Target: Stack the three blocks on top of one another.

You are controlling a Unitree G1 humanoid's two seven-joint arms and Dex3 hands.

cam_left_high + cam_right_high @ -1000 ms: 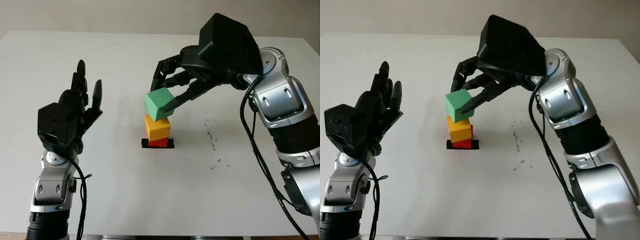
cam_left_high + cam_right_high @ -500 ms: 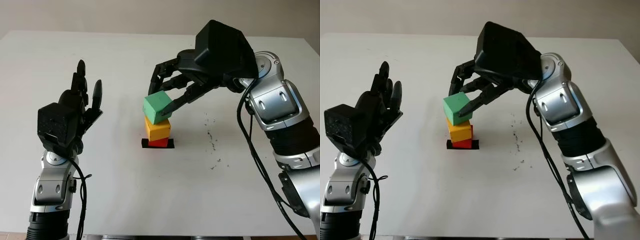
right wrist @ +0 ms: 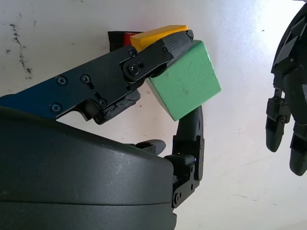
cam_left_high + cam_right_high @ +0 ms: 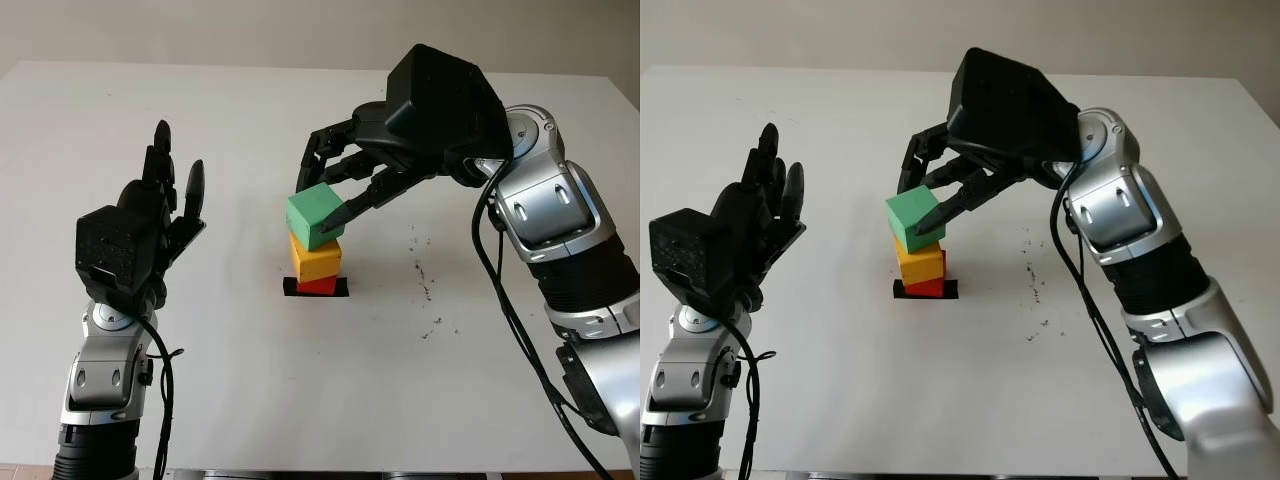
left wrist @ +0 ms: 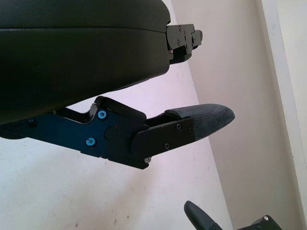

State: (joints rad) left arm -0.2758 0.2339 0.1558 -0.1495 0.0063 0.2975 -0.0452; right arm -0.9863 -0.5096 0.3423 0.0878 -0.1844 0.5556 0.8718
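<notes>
Green block (image 4: 317, 213) is pinched in my right hand (image 4: 345, 190), tilted, its lower corner touching or just above the yellow block (image 4: 316, 260); I cannot tell which. The yellow one sits on the red block (image 4: 318, 285), which rests on a black patch (image 4: 341, 288) near the middle of the white worktop (image 4: 300, 400), well away from every edge. My fingers (image 3: 163, 50) close on opposite faces of the green block, as the right wrist view shows. To finish this well, I judge I should level the block first so its underside lies flat to the yellow top, line up its edges with those below, settle it fully, and only then let go, drawing the fingers out sideways without brushing the stack, since the yellow block already looks slightly askew on the red. My left hand (image 4: 130, 240) is open, raised above the left side of the worktop, holding nothing. No containers are here.
</notes>
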